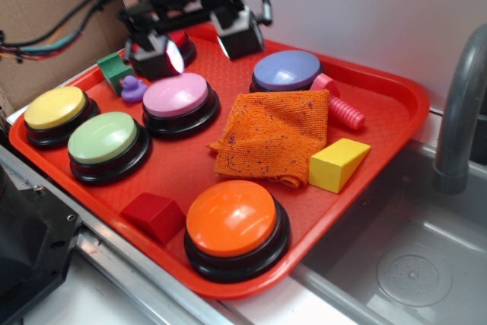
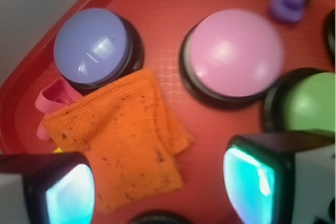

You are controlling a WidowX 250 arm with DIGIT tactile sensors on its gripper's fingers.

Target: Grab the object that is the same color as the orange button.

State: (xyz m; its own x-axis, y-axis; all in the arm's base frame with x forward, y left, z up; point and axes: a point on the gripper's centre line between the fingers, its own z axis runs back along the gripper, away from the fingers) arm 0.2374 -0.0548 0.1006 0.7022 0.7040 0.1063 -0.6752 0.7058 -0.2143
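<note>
Two fingers of the gripper are held wide apart, with nothing gripped, above the tray at its 11 o'clock end. Orange cloth, folded and dark-specked, is laid flat near tray centre, at 4 o'clock of the gripper. Orange button is seated at 6 o'clock of the cloth, apart from it. Blue button is found at 12 o'clock, touching the cloth; pink button at 9 o'clock; yellow wedge at 4 o'clock, just beside.
</note>
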